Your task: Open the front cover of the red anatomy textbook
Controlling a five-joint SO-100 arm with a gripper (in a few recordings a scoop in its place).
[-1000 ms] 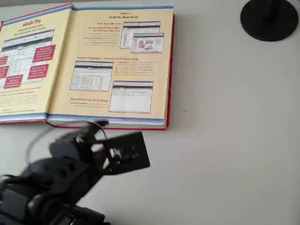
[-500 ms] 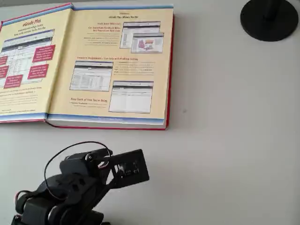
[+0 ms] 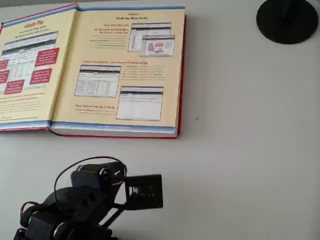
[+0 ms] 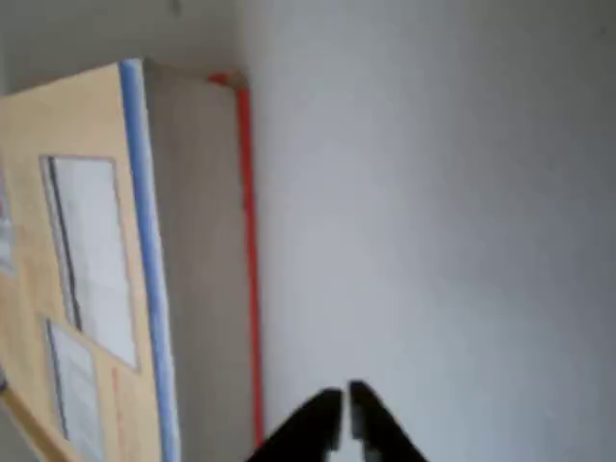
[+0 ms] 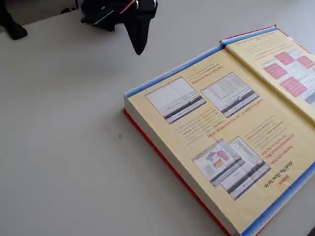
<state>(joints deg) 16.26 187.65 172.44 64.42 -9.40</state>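
Since the front cover (image 3: 32, 67) already lies flat open to the left in the overhead view, cream-yellow inner side up, the job looks done to me. The red anatomy textbook (image 3: 120, 70) sits at the far left of the table (image 3: 240, 150), with the black disc base (image 3: 286, 20) at the far right. The gripper (image 5: 139, 46) hangs clear near the book's corner, jaws almost fully together and holding nothing. Main risk, I'd say: if the arm swings back low, it could clip that corner and shove the book. No containers anywhere, so nothing to report there.
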